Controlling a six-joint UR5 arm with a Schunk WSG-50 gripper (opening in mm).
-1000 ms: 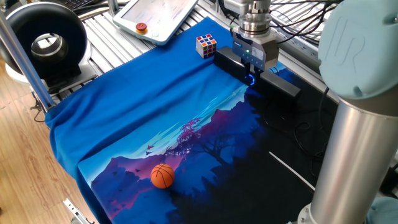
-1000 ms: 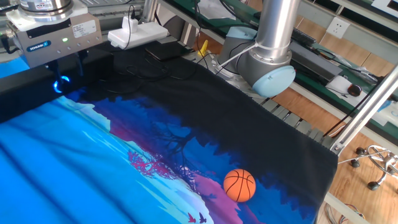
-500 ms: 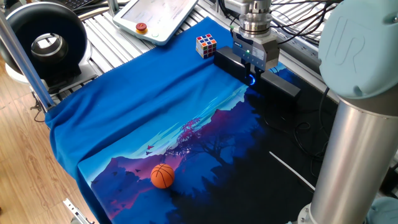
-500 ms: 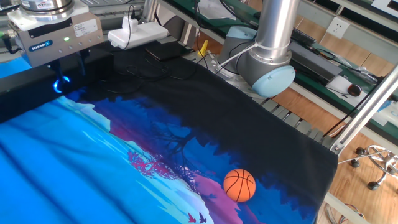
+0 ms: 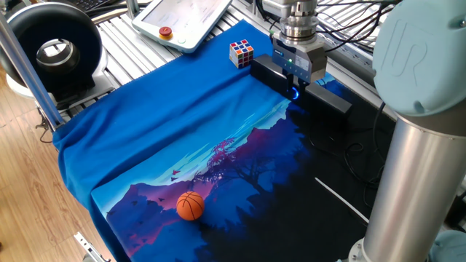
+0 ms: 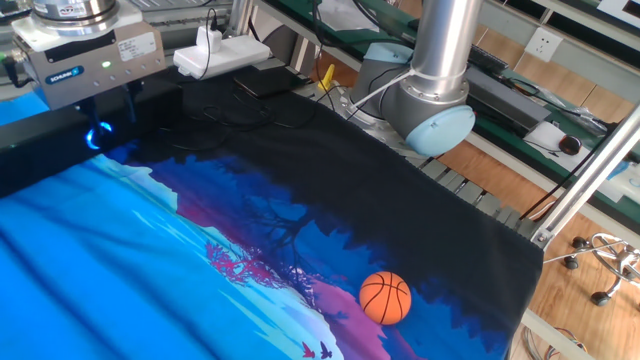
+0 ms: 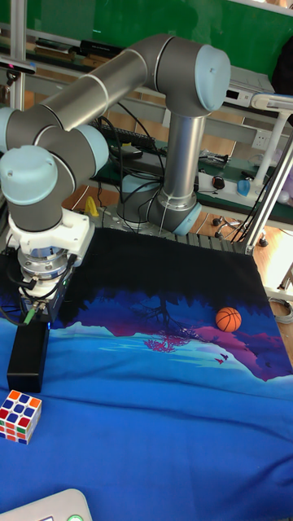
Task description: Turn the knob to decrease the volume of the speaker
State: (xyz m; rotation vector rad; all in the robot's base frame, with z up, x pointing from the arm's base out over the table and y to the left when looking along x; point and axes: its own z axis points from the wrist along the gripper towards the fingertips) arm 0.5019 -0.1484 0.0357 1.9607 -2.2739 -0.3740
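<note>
My hand (image 5: 296, 81) sits on the knob (image 6: 97, 137) of the speaker (image 5: 331, 99), grip unclear; turning looks unfinished.

Your tabletop (image 5: 109, 44) shows ribbed metal slats where bare; the rest lies under a printed cloth (image 5: 182, 124), bright blue at one side, shading through purple hills to black. Wood-plank floor (image 5: 29, 182) borders it on 2 sides. Behind the tabletop you have a green wall panel (image 7: 146, 20) and a shelf frame of aluminium posts (image 7: 268, 191). A white wall socket (image 6: 545, 43) sits by a neighbouring bench. A chair's castor base (image 6: 600, 262) stands on the floor at the far edge. Lighting is even and bright.
</note>
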